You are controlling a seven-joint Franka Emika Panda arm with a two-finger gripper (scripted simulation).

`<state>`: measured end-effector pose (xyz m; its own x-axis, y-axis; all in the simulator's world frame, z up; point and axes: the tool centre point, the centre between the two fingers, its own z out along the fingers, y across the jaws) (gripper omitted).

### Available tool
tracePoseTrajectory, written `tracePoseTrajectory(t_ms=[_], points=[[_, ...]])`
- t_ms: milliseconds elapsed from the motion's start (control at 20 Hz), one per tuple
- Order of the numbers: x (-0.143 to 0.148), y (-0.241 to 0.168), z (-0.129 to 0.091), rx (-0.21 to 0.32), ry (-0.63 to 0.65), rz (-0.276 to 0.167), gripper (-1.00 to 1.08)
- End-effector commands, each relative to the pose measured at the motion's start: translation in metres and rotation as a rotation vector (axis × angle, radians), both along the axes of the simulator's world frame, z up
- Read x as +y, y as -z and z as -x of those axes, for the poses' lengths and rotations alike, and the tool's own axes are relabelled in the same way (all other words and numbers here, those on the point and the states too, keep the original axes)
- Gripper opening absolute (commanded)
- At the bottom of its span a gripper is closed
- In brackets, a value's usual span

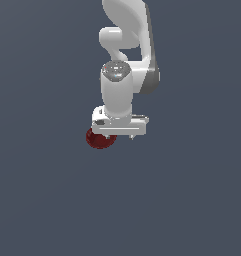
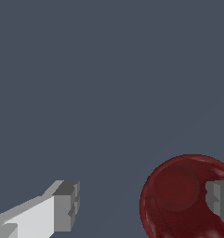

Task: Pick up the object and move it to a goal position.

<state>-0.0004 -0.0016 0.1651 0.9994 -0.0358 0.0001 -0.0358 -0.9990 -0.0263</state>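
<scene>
Approach step: the fingers (image 2: 67, 207) are spread wide, holding nothing; the bowl (image 2: 178, 200) sits under one finger, off-centre. Next, centre over it, then descend.

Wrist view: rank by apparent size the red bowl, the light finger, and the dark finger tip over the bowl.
1. Red bowl, cut off by the frame.
2. Light finger, also cut off.
3. Dark finger tip, mostly out of frame.
The fingers sit nearer the camera, so this holds for apparent size only.
</scene>
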Motion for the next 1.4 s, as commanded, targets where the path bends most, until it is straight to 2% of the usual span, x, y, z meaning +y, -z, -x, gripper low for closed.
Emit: tracePoseTrajectory(t_ms=[0,350,650,900,1350], points=[[0.000,0.000,0.000,0.000,0.000,0.000,0.28],[-0.008,-0.003,0.002,0.003,0.012,-0.015,0.28],[-0.022,0.006,0.009,0.010,0.034,-0.062,0.28],[-0.041,0.019,0.020,0.014,0.068,-0.126,0.28],[-0.090,0.047,0.049,-0.008,0.168,-0.276,0.28]])
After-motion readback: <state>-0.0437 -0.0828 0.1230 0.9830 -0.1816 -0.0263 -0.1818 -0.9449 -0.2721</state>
